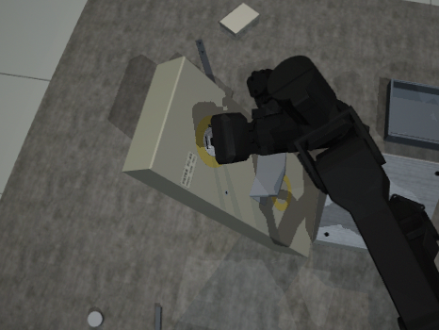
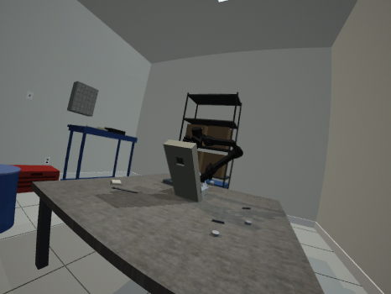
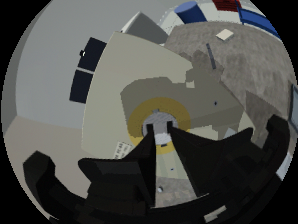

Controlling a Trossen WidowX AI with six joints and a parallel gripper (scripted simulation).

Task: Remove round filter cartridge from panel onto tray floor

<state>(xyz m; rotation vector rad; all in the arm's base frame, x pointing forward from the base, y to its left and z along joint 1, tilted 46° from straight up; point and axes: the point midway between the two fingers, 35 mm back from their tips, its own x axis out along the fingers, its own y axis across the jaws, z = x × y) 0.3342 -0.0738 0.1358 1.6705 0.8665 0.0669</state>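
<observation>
the gripper [image 3: 161, 137] is right up at the panel face, fingers set narrow and close together, tips aimed into the round filter cartridge [image 3: 160, 121]. nothing is clamped between them that i can see; they look pre-set to slot width, with no grip on the part. the cartridge sits flush in the tan service panel [image 1: 174, 113], ringed in yellow, and from above only a sliver of its pale face [image 1: 209, 140] peeks out past the black wrist.

the trick here, i'd say, is alignment: both fingertips need to enter the two narrow slots squarely, so the wrist roll must match the slot angle before pushing in. go in slow and straight along the cartridge axis; any skew and a tip lands on the face and shoves the panel instead. once seated, it probably wants spreading or twisting to get purchase, then a straight pull out.

further back, the grey tray [image 1: 414, 115] waits beside the arm, well apart from the panel. beyond that, a small pale block [image 1: 239, 19] on the table.
</observation>
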